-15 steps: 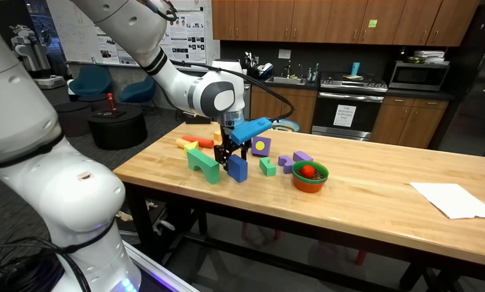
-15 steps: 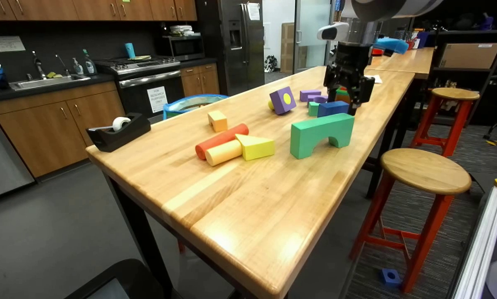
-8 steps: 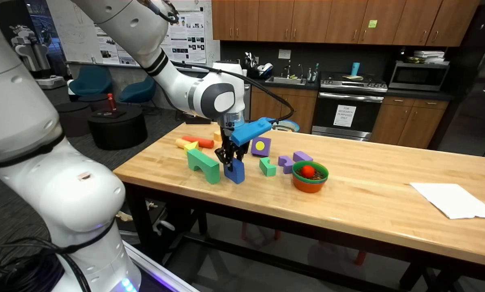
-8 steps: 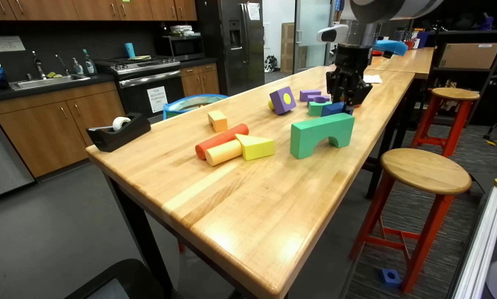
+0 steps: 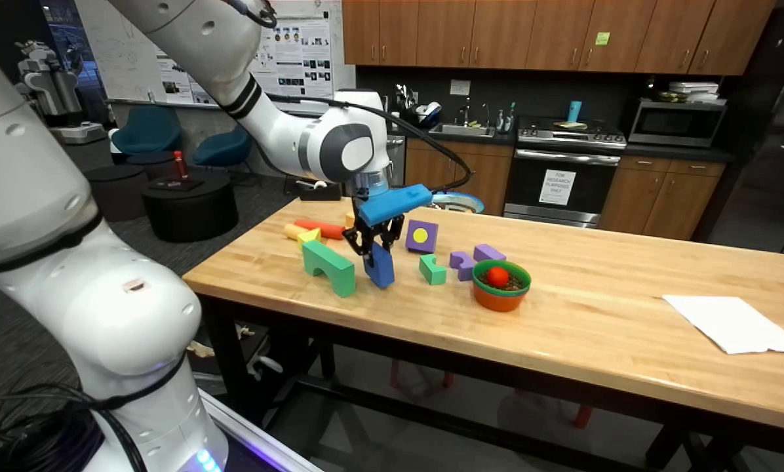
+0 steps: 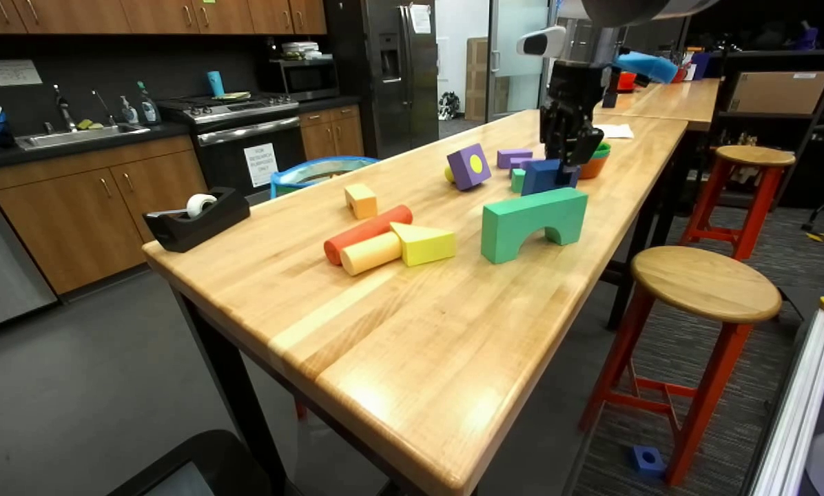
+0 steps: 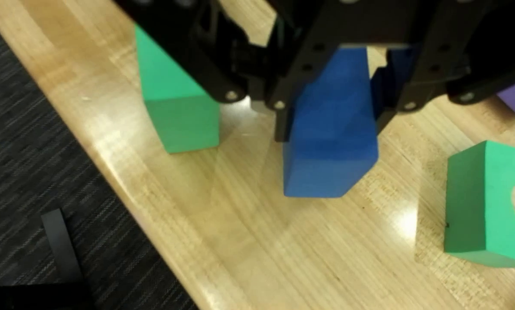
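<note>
- Brown kitchen cabinets [image 5: 556, 33] hang in the background at one o'clock, a stove [image 5: 569, 170] below them at two; I read the hours as an exterior view shows them, with the blue block [image 5: 380, 269] at the dial's centre.
- Light wooden bench [image 6: 398, 331] beneath my jaws, carrying every block I name.
- Stool [image 6: 707, 282] with a round wooden seat and red legs, beside the bench in an exterior view.
- White paper [image 5: 733, 321], flat on the bench just past three o'clock, well apart from me.
- Green arch [image 5: 330, 262], standing on its two feet at nine o'clock, near what I hold.
- Stacked bowls [image 5: 499, 303], green inside orange, also just past three.
- Purple cube [image 5: 431, 229], a yellow circle [image 5: 420, 236] on one face, at two o'clock.
- Held in my jaws: the blue block. They are drawn in and grip it from two opposite sides, as the wrist view shows. Whether its underside touches the bench I cannot tell.
- Small green block [image 5: 432, 270], curved notch in one side, at three o'clock; bare wood separates it from my grip.
- Red ball [image 5: 498, 276], resting in the bowls.
</note>
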Action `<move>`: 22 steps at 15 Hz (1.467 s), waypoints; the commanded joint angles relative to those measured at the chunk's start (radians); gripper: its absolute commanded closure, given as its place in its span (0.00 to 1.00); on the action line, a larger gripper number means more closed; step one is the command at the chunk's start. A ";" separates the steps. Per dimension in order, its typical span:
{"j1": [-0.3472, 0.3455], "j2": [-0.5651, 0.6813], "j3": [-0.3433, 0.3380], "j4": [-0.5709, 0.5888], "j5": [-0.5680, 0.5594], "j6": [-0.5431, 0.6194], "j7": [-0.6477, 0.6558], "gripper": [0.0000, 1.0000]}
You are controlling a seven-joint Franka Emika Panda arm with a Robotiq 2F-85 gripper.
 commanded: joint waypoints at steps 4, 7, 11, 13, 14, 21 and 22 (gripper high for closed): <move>-0.023 -0.174 0.090 -0.019 -0.152 -0.032 0.250 0.84; -0.006 -0.228 0.127 -0.015 -0.216 -0.081 0.319 0.84; 0.033 -0.279 0.169 -0.008 -0.247 -0.160 0.357 0.84; 0.058 -0.302 0.184 -0.011 -0.250 -0.185 0.366 0.84; 0.070 -0.309 0.191 -0.009 -0.244 -0.201 0.380 0.84; 0.180 -0.339 0.177 -0.012 -0.190 -0.298 0.364 0.84; 0.191 -0.340 0.171 -0.014 -0.183 -0.307 0.353 0.84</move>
